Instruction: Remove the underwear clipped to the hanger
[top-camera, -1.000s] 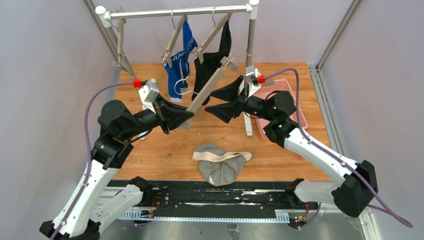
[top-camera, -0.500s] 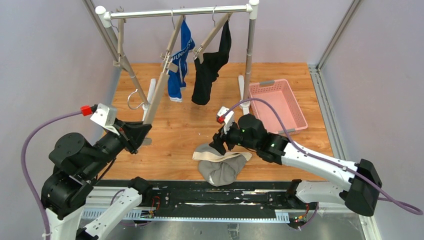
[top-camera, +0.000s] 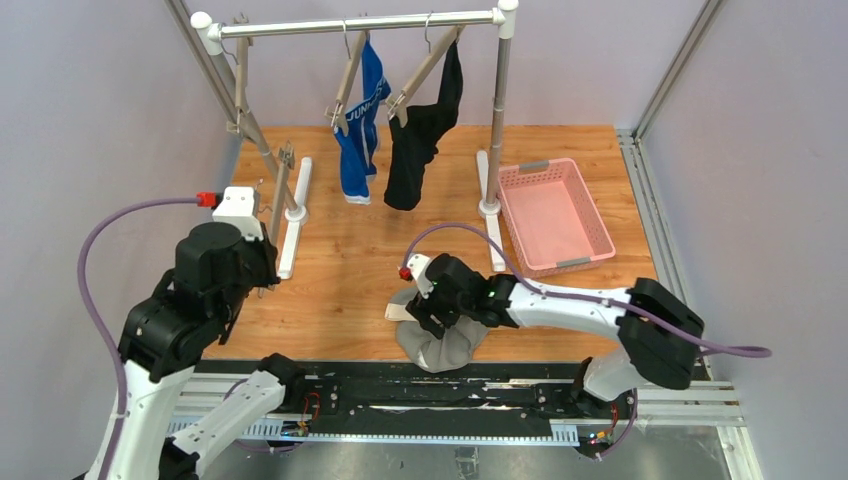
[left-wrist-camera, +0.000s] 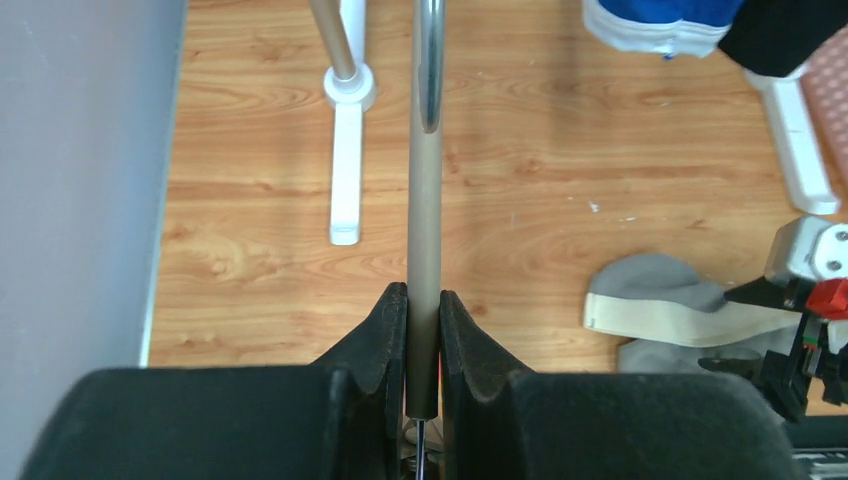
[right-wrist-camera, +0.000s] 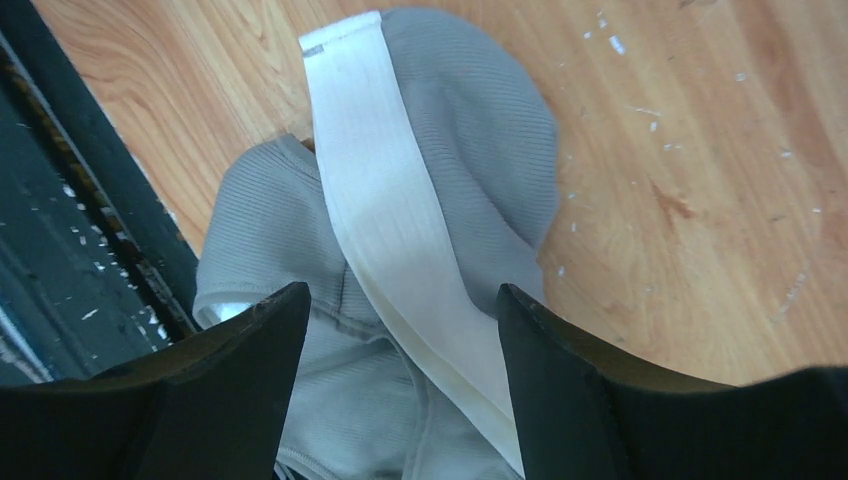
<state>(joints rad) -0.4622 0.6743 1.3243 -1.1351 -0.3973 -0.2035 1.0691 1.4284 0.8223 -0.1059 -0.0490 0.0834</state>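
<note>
- Two garments, the blue briefs (top-camera: 360, 125) and the black briefs (top-camera: 425, 130), hang clipped under the rail (top-camera: 360, 22); the grey briefs (right-wrist-camera: 470, 140) lie loose at the near edge of the table (top-camera: 350, 290).
- Left hand (left-wrist-camera: 424, 300): clenched on the bar of a bare hanger (left-wrist-camera: 425, 200).
- Right hand (right-wrist-camera: 402, 295): released, fingers (right-wrist-camera: 240, 370) astride the grey briefs; contact cannot be confirmed.
- Risk: a shallow close may catch only the waistband (right-wrist-camera: 390, 220); a nudge could push the cloth off the edge.
</note>
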